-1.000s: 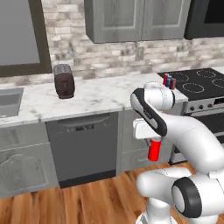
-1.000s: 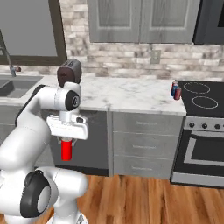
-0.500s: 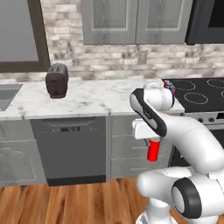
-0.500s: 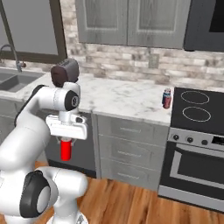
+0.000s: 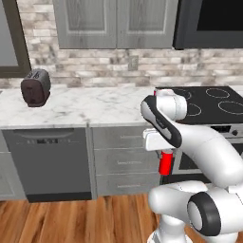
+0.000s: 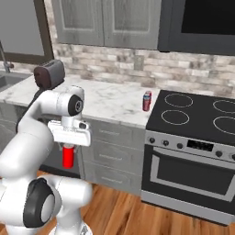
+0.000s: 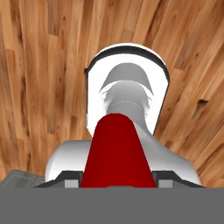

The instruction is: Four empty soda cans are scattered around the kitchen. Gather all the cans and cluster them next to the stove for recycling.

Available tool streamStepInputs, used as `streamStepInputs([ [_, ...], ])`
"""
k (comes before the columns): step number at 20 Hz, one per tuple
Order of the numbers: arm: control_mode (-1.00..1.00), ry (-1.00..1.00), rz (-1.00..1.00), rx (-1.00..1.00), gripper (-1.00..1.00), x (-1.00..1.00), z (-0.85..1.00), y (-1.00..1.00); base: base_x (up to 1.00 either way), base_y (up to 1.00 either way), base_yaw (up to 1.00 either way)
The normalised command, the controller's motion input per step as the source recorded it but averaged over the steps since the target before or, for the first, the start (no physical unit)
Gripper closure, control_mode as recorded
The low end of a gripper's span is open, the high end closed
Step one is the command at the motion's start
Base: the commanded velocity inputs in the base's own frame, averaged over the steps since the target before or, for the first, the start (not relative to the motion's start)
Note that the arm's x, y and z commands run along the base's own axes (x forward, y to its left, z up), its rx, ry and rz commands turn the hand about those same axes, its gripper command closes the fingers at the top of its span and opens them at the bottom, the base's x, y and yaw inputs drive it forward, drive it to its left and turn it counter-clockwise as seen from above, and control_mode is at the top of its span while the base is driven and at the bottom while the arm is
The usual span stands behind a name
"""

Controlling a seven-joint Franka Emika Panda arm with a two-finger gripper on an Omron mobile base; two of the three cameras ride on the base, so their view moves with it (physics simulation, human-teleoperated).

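Red can [image 6: 68,157] hanging in jaws, another can [image 6: 147,100] apparently beside stove [image 6: 193,119]

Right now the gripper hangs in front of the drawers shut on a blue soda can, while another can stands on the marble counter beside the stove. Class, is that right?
Not quite. The held soda can is red, not blue, as the right base view shows. The rest holds: the gripper is shut on it before the drawers, and another can stands on the counter beside the stove.
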Motion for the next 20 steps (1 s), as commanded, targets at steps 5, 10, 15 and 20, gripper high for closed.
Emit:
streamStepInputs([
  [5,1.00,0.00,0.00,0.00,1.00,0.00,0.00,0.00,0.40,-0.32,-0.14],
  [10,1.00,0.00,0.00,0.00,1.00,0.00,0.00,0.00,0.53,-0.48,-0.12],
  [15,1.00,0.00,0.00,0.00,1.00,0.00,0.00,0.00,0.44,-0.66,-0.07],
  [20,1.00,0.00,0.00,0.00,1.00,0.00,0.00,0.00,0.35,-0.45,-0.08],
])
